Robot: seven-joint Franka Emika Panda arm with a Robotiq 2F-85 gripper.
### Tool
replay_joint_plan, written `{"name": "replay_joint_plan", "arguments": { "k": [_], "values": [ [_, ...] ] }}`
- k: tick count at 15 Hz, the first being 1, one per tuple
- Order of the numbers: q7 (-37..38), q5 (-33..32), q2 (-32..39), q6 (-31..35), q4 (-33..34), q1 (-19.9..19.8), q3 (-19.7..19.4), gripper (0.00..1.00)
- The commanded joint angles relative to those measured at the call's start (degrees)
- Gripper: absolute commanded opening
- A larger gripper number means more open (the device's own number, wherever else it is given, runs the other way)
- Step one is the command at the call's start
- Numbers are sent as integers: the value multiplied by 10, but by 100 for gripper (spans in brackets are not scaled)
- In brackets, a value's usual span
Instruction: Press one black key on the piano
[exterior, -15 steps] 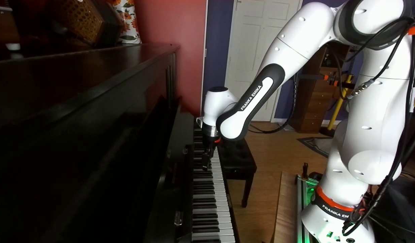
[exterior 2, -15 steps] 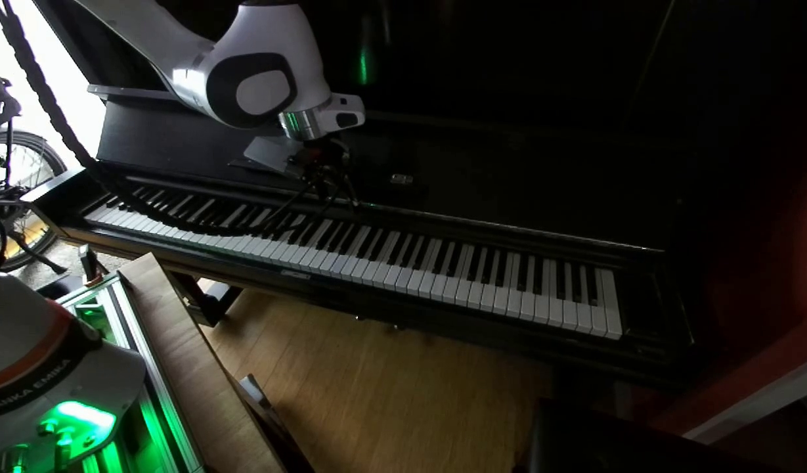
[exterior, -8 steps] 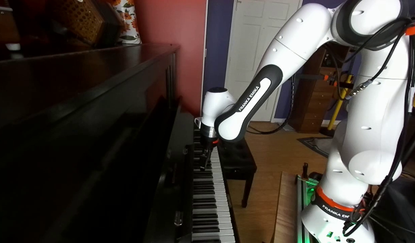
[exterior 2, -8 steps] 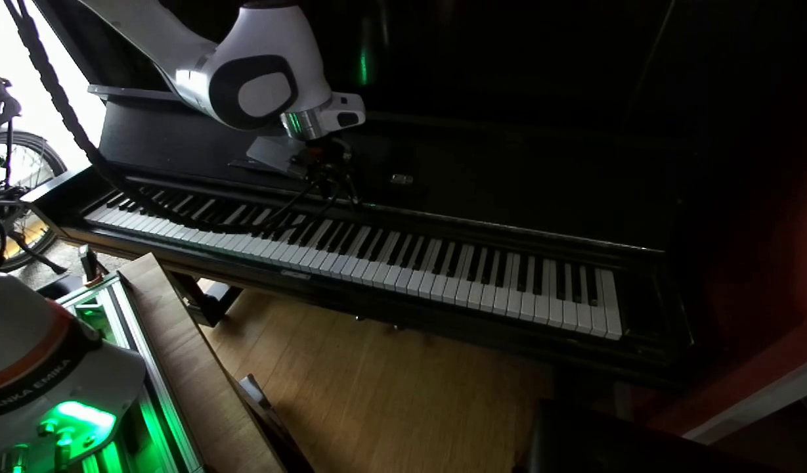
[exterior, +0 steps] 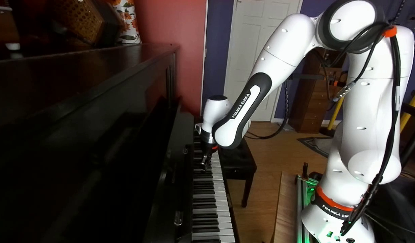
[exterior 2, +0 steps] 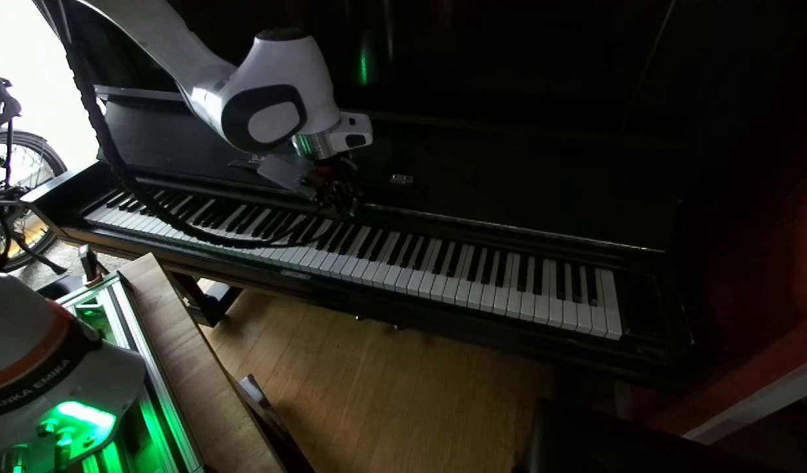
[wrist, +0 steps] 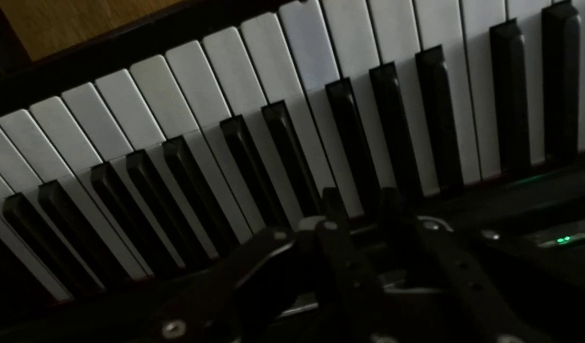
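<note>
The piano [exterior 2: 541, 197] has a dark glossy case and a long row of white and black keys, seen in both exterior views. My gripper [exterior: 204, 165] points down over the back part of the keyboard. From the wrist, the gripper [wrist: 361, 196] has its two fingers partly drawn in, a narrow gap between the tips and nothing held there. One fingertip [wrist: 331, 196] appears near the rear end of a black key [wrist: 294, 157]; another black key [wrist: 354, 147] runs toward the gap. Darkness hides whether the tips touch any key.
The piano's fallboard [exterior: 180, 145] rises right behind the keys, close to the gripper. A dark padded bench [exterior: 237, 158] stands in front of the keyboard. The arm's cable [exterior 2: 199, 233] hangs in a loop over the keys.
The arm has come down, bringing the gripper lower toward the keys and slightly rightward along the keyboard in an exterior view. Its fingers, widely spread before, have drawn closer together.
</note>
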Motion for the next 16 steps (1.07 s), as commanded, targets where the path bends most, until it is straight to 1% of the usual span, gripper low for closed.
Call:
{"name": "replay_joint_plan", "arguments": {
  "k": [1, 9, 13, 16],
  "values": [
    [-18, -5, 35, 26, 11, -13, 0, 1],
    [-2, -49, 71, 31, 24, -14, -32, 0],
    [-11, -37, 82, 36, 29, -22, -22, 0],
    [-13, -31, 91, 53, 33, -26, -14, 0]
  ]
}}
